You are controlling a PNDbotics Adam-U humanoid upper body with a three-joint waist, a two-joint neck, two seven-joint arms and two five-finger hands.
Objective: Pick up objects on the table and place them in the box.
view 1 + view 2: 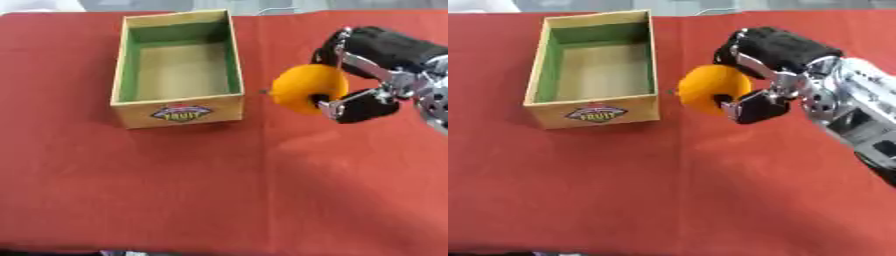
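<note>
Red cloth covers the table (219, 200), bare across its whole near half. At left stands the open box (178, 113), green-lined, nothing visible inside, a fruit label on its near wall. Just right of its near right corner, apart from the wall, the orange fruit (709, 89) hangs above the cloth, held between the curled fingers and thumb of the right hand (773, 75).

Both my eye views look steeply down from my head at the red table (219, 190); they share nearly everything, box (179, 112) included, just shifted sideways.
</note>
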